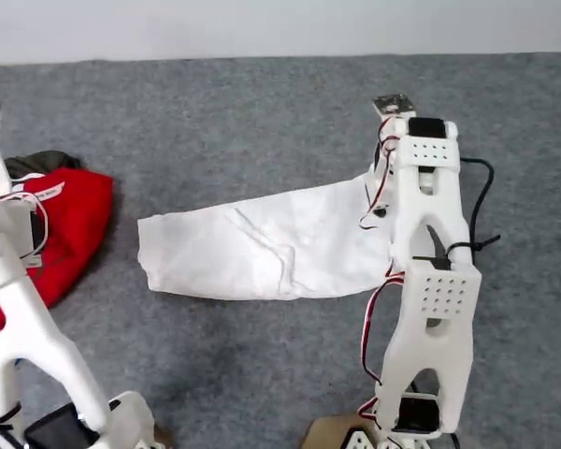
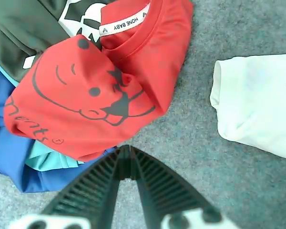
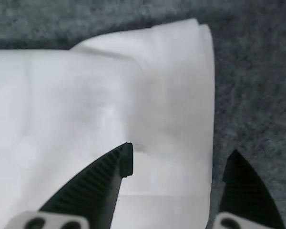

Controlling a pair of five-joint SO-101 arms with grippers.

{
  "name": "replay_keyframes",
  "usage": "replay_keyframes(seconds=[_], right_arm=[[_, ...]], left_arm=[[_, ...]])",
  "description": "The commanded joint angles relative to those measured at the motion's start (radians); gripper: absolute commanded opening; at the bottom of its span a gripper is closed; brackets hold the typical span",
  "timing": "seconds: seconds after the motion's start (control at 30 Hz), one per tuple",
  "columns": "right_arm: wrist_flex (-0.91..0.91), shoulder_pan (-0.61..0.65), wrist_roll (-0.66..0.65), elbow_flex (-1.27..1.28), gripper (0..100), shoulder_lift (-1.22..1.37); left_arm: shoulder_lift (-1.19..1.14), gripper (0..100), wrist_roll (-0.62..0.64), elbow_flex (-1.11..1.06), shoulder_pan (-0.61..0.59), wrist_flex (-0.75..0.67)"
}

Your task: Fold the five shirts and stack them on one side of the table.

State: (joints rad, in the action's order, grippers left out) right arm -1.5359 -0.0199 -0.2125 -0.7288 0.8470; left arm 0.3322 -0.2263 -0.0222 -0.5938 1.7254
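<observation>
A white shirt (image 1: 262, 248), folded into a long strip, lies in the middle of the grey table. My right arm (image 1: 430, 234) stands over its right end. The right gripper (image 3: 181, 160) is open, straddling the edge of the white shirt (image 3: 86, 105), one finger over the cloth and one beyond it over the table. At the left edge lies a pile with a red shirt (image 2: 100, 81) on top, over a dark shirt (image 2: 33, 28), a blue shirt (image 2: 9, 143) and a teal shirt (image 2: 43, 157). My left gripper (image 2: 126, 155) is shut and empty, hovering at the red shirt's rim.
Grey carpet-like table cover (image 1: 262, 112) is bare behind and in front of the white shirt. The pale wall (image 1: 262, 28) runs along the far edge. The left arm (image 1: 19, 299) stands beside the red pile (image 1: 70, 224).
</observation>
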Motion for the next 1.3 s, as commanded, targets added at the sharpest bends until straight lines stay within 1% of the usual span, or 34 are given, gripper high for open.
replay_keyframes(seconds=[0.0, 0.13, 0.23, 0.37, 0.43, 0.57, 0.63, 0.67, 0.83, 1.03, 1.27], right_arm=[[0.021, -0.01, 0.003, -0.055, 30.8, 0.008], [0.056, 0.004, 0.006, -0.055, 30.7, 0.048], [0.041, 0.012, 0.009, -0.055, 30.6, 0.073], [0.01, 0.03, 0.048, -0.055, 29.0, 0.088], [-0.002, 0.041, 0.049, -0.055, 23.2, 0.087], [-0.007, 0.053, 0.049, -0.055, 7.4, 0.077], [-0.005, 0.054, 0.049, -0.055, 1.9, 0.076], [-0.004, 0.054, 0.051, -0.055, 0.8, 0.076], [-0.016, 0.044, 0.043, -0.055, 1.0, 0.07], [-0.074, -0.019, 0.037, -0.055, 1.0, -0.027], [-0.119, -0.157, -0.071, -0.055, 1.0, -0.107]], left_arm=[[0.031, 0, -0.009, 0.005, -0.003, 0.029], [0.035, 0, -0.009, -0.03, 0.0, 0.029], [0.038, 0, -0.009, -0.05, -0.003, 0.029], [0.038, 0, -0.006, -0.056, -0.002, 0.029], [0.038, 0, -0.005, -0.056, 0.0, 0.029], [0.038, 0, -0.005, -0.056, 0.0, 0.029], [0.038, 0, -0.005, -0.056, 0.0, 0.029], [0.038, 0, -0.005, -0.056, -0.002, 0.029], [0.038, 0, -0.005, -0.056, -0.002, 0.029], [0.038, 0, -0.005, -0.056, 0.0, 0.029], [0.038, 0, -0.006, -0.056, 0.002, 0.029]])
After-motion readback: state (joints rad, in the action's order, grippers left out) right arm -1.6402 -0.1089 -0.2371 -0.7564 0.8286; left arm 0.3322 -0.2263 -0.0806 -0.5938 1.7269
